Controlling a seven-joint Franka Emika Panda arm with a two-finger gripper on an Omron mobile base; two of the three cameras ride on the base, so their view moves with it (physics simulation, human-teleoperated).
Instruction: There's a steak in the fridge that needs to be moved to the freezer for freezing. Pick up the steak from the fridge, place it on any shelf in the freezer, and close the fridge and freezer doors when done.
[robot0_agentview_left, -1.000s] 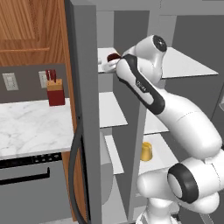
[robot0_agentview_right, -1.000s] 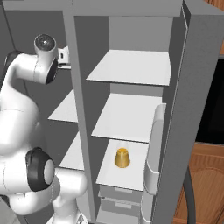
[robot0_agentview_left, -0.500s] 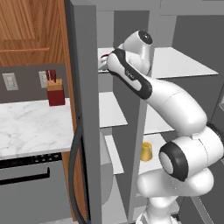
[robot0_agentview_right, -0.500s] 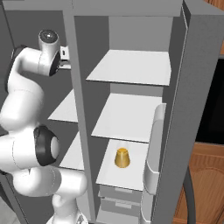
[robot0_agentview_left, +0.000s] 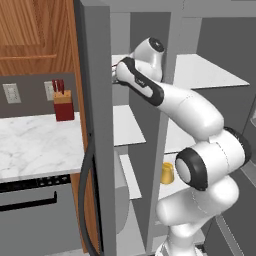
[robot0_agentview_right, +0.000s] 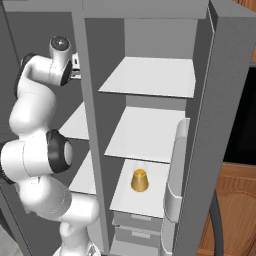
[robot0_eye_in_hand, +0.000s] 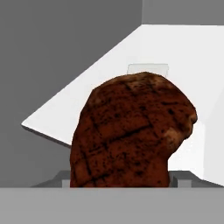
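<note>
The robot's arm reaches up and leftward into the freezer (robot0_agentview_left: 125, 125), the narrow compartment on the left of the tall grey unit, at the level of its top shelf (robot0_agentview_left: 119, 61). In the left base view the hand end of the arm sits just behind the edge of the freezer door (robot0_agentview_left: 97, 150), which stands open toward the camera, so the gripper itself is hidden there. In the right base view the wrist lies against the divider between the two compartments, and the fingers are again out of sight.

In the hand view the steak (robot0_eye_in_hand: 131, 131) looms large and close, a dark red-brown lump with a crosshatched sear, standing right in front of the camera above a white freezer shelf (robot0_eye_in_hand: 61, 109). Its lower edge drops to the bottom of the view, where the fingertips would be, so whether the jaws are clamped on it cannot be told for sure; the steak appears to be at the gripper rather than lying on the shelf.

The fridge (robot0_agentview_right: 150, 130), the wider compartment, stands open with broad white shelves. A yellow cup (robot0_agentview_right: 139, 180) sits on its lower shelf, above grey drawers (robot0_agentview_right: 135, 227). Left of the unit, a knife block (robot0_agentview_left: 63, 102) stands on a marble counter (robot0_agentview_left: 35, 145).
</note>
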